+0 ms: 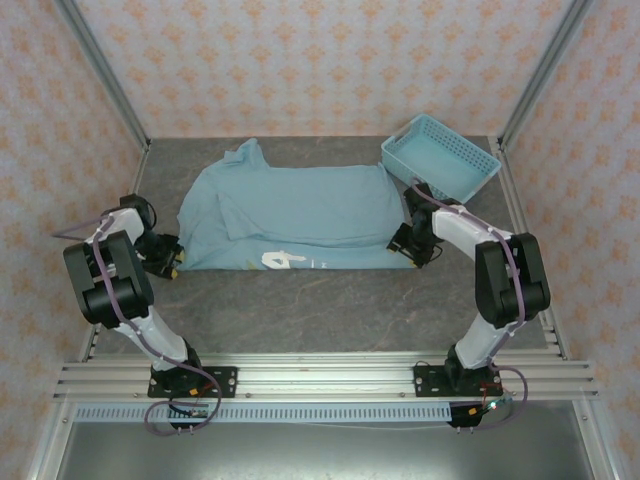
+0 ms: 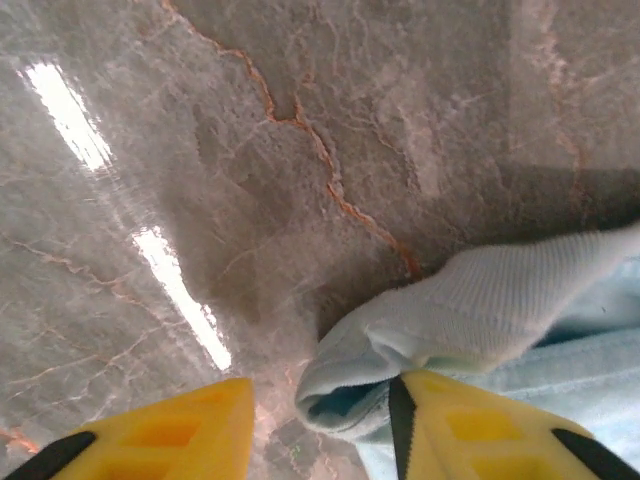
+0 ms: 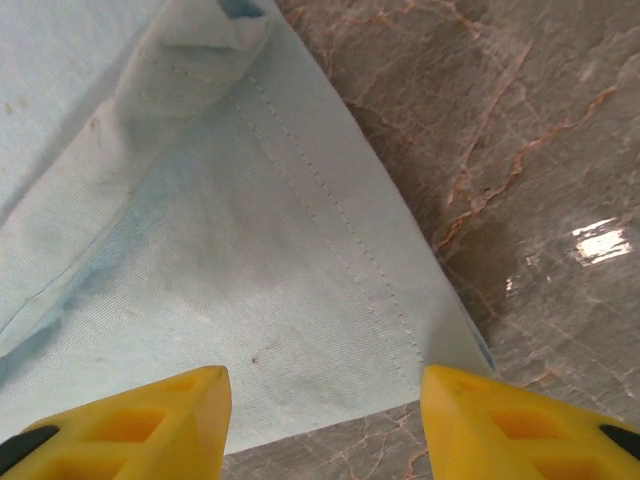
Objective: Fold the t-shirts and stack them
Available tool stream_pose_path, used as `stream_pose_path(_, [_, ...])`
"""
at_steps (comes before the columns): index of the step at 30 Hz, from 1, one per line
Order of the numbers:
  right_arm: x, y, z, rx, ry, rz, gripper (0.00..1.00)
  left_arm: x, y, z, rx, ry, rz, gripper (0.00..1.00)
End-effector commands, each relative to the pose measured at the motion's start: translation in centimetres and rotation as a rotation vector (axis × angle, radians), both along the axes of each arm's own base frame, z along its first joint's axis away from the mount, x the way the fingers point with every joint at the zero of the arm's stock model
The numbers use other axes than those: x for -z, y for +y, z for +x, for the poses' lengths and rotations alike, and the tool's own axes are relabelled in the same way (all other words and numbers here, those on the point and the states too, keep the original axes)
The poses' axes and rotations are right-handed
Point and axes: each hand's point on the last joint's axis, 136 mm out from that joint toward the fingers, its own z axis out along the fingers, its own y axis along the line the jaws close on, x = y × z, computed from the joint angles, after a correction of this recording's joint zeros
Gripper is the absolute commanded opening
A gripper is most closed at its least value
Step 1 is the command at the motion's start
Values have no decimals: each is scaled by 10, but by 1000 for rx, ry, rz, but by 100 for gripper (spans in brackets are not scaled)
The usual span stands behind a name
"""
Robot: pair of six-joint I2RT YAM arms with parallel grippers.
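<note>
Hovering partly open, gripping nothing: left claw at ribbed edge, right claw astride hem corner of light blue t-shirt, lying half-folded on bench. Close shallow and you catch one layer; fold skews.

The t-shirt is soft matt cloth with a ribbed collar; the table is glossy veined stone; the basket, perforated plastic.

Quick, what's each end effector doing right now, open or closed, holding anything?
Left end effector: open, at the t-shirt's ribbed edge.
Right end effector: open above the t-shirt's corner.
</note>
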Motion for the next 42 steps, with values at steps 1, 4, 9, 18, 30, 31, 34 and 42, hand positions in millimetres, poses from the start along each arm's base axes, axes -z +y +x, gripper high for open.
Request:
stream_pose_path(1, [5,-13,4,0,7,-75,52,4,10,-2,-39,27,39,30])
stream_pose_path(4, [15,-20,2,2,42,-118,51,0,19,-2,-43,33,76,13])
stream_pose_path(9, [32,-30,-6,-13,120,-187,49,-12,34,-7,-5,75,135,2])
stream_pose_path(18, [28,-46,-32,-47,191,-260,36,-16,36,-42,54,215,137,0])
stream_pose_path(30, [14,-61,-95,-53,231,-284,34,-10,18,-100,137,342,137,2])
stream_pose_path(31, [14,-61,-98,-51,228,-281,35,-11,20,-103,140,347,151,4])
stream_pose_path(34, [10,-59,-101,-46,208,-261,39,-17,24,-107,146,341,191,10])
stream_pose_path(42, [-28,-52,-79,-50,47,-240,45,-72,20,-89,228,201,379,31])
